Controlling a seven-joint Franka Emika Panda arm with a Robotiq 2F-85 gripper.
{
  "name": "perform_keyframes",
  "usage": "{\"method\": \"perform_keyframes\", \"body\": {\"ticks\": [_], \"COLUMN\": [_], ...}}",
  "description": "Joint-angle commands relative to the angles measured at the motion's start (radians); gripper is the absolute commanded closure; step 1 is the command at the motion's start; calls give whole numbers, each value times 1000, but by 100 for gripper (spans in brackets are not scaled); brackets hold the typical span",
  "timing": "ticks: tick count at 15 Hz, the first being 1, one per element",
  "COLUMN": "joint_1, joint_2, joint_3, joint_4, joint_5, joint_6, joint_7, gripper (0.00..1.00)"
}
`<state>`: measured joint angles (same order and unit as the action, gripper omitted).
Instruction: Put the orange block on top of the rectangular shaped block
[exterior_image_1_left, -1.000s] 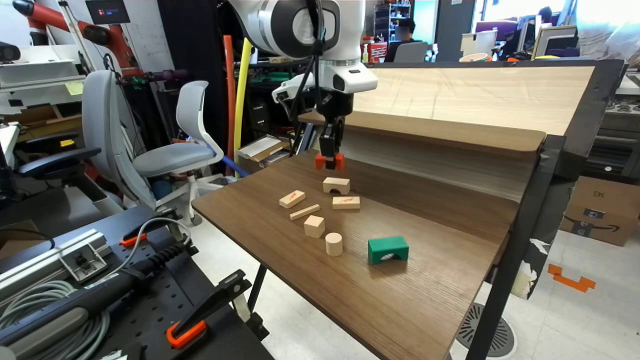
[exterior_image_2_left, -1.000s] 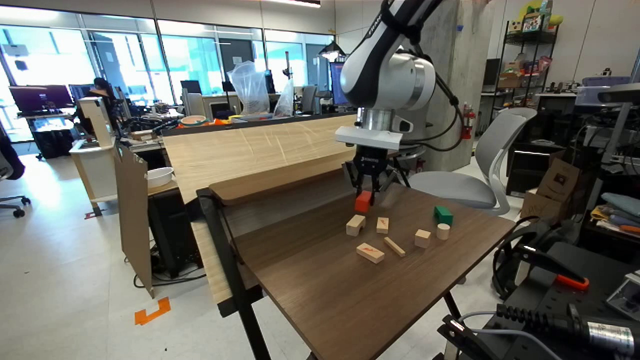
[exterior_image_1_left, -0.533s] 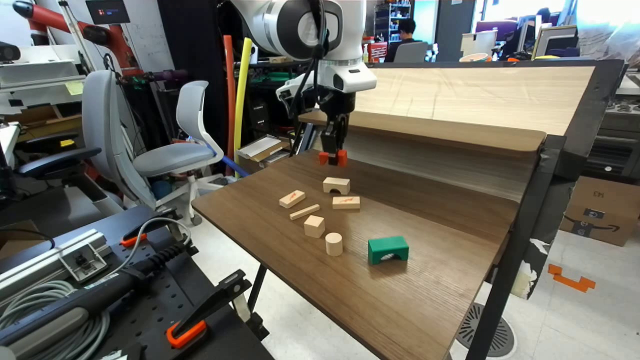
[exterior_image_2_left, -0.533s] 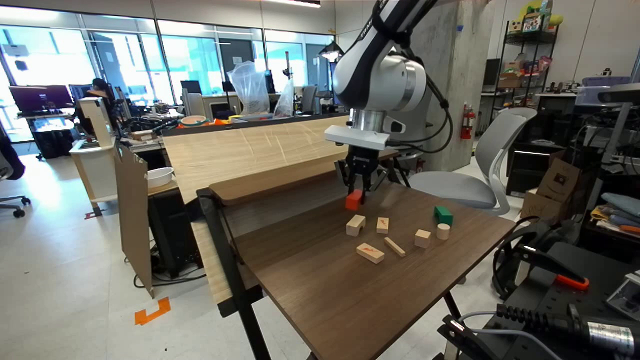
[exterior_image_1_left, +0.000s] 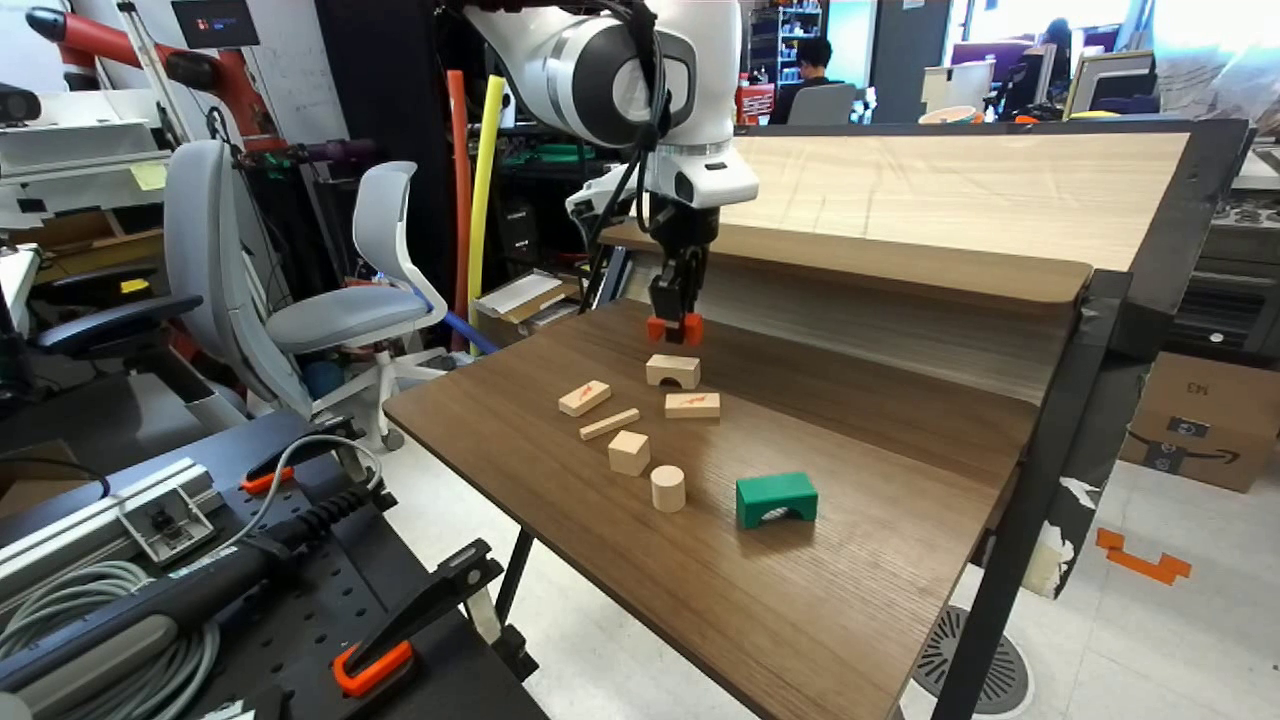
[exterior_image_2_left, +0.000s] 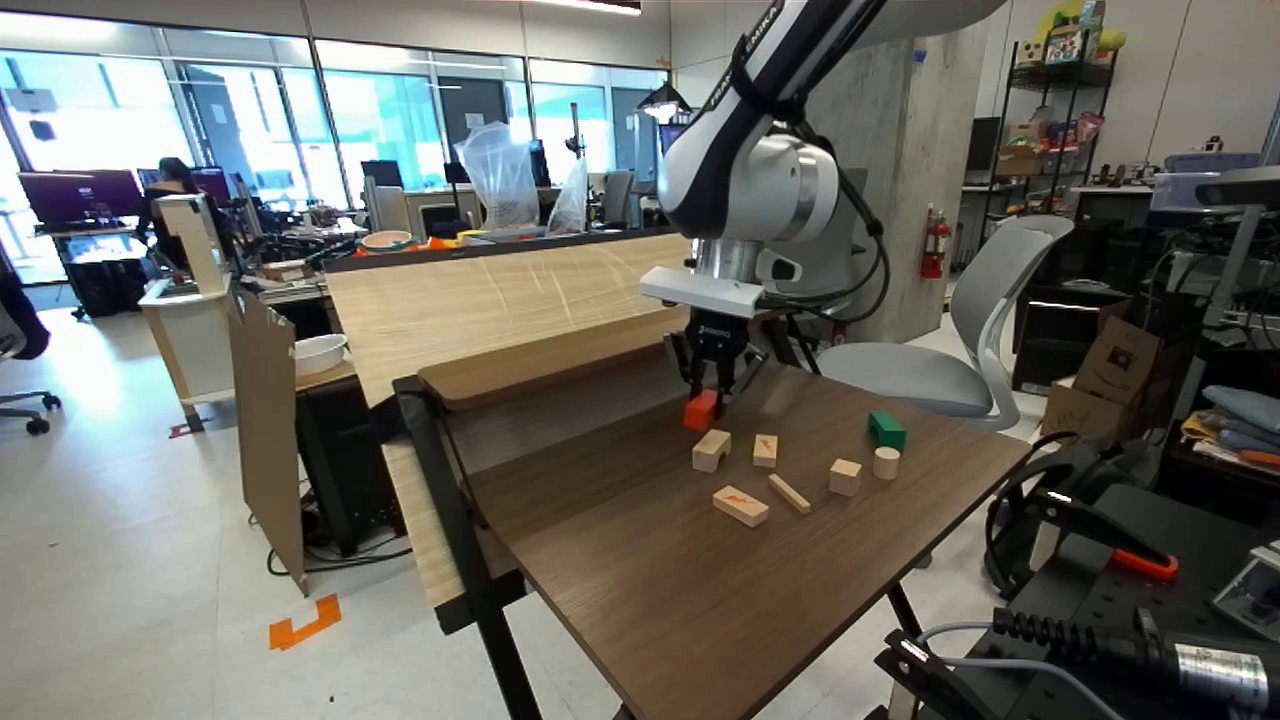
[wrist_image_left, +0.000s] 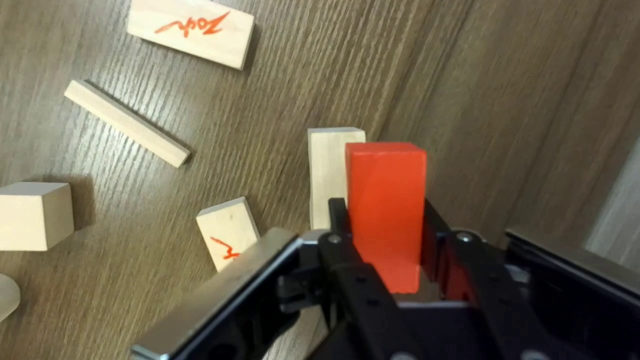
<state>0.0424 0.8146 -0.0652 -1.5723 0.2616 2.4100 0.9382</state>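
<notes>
My gripper (wrist_image_left: 384, 220) is shut on the orange block (wrist_image_left: 387, 185) and holds it above the table, fingers pointing down. In both exterior views the gripper (exterior_image_1_left: 680, 300) (exterior_image_2_left: 712, 385) and the orange block (exterior_image_1_left: 694, 328) (exterior_image_2_left: 700, 410) are just beyond the pale arch block (exterior_image_1_left: 673, 370). In the wrist view the orange block covers part of that arch block (wrist_image_left: 327, 170). Two pale oblong blocks with red marks lie flat on the table: one farther off (exterior_image_2_left: 740, 506) (wrist_image_left: 192, 30), one nearer the gripper (exterior_image_2_left: 765, 450) (wrist_image_left: 227, 232). I cannot tell which is the rectangular shaped block.
A thin wooden stick (exterior_image_1_left: 609, 424), a wooden cube (exterior_image_1_left: 629, 453), a wooden cylinder (exterior_image_1_left: 668, 489) and a green arch block (exterior_image_1_left: 777, 498) stand or lie on the brown table (exterior_image_1_left: 860, 590). A raised shelf (exterior_image_1_left: 900, 262) runs along the table's side near the arm.
My gripper has carried the orange block sideways toward the raised shelf side, beyond the arch block, and has come down slightly in the last half second. The blocks on the table have not moved.
</notes>
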Motion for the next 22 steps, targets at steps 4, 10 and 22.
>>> {"method": "perform_keyframes", "body": {"ticks": [4,10,22], "joint_1": [5,5,3], "joint_2": [61,64,62], "joint_3": [-9,-12,-9], "joint_4": [80,74,62], "joint_5": [-8,-13,-15], "joint_6": [-30,-29,-34], "joint_7": [16,9,-10], "gripper": [91,91,91]}}
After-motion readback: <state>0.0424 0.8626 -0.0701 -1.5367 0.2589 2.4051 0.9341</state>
